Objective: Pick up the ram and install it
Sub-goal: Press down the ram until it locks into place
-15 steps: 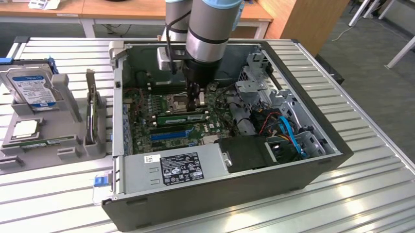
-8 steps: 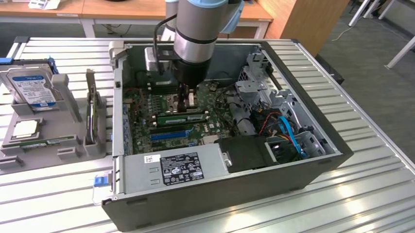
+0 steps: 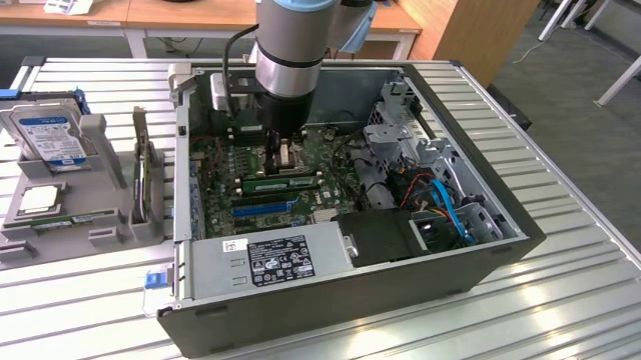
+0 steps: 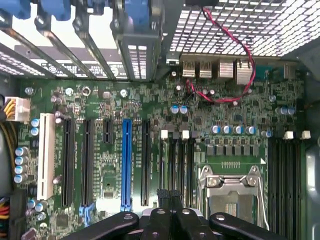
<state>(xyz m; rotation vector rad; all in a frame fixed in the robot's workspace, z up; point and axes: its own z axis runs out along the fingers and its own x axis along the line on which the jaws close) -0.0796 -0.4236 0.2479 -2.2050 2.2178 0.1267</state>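
While the ram (image 3: 281, 182) sits seated on the motherboard (image 4: 150, 125), the claw (image 4: 169, 196) hangs above, fingers together, empty.

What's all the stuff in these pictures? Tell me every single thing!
table: 1, silver, under everything
computer case: 1, black, open, on table
motherboard: 1, green, inside case
blue slot: 1, blue, on motherboard
ram stick: 1, green, on motherboard near blue slot
other green stick: 1, green, grey holder, exterior view's left
hard drive: 1, silver, same holder
power supply: 1, grey, case front
robot arm: 1, silver-blue, above case
hand: 1, black, over motherboard
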